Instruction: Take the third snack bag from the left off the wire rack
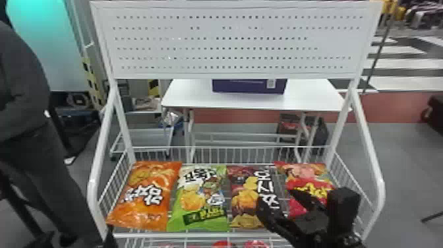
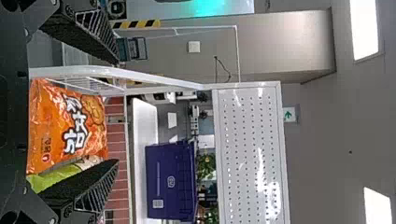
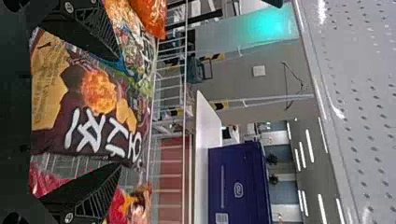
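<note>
Four snack bags lie side by side in the white wire rack (image 1: 108,194). From the left they are orange (image 1: 146,194), green (image 1: 199,198), the dark maroon third snack bag (image 1: 245,194) and red (image 1: 305,183). My right gripper (image 1: 276,197) is open at the front right, hovering over the near right part of the third bag. In the right wrist view the third snack bag (image 3: 88,116) lies between and beyond the spread fingers (image 3: 88,28) of my right gripper (image 3: 122,112). My left gripper (image 2: 116,111) is open, with the orange bag (image 2: 60,126) beyond it.
A white pegboard (image 1: 230,39) tops the rack. Behind the rack stands a white table (image 1: 303,97) with a blue box (image 1: 249,85). A person in dark clothes (image 1: 23,108) stands at the left. Red items (image 1: 255,244) show on a lower shelf.
</note>
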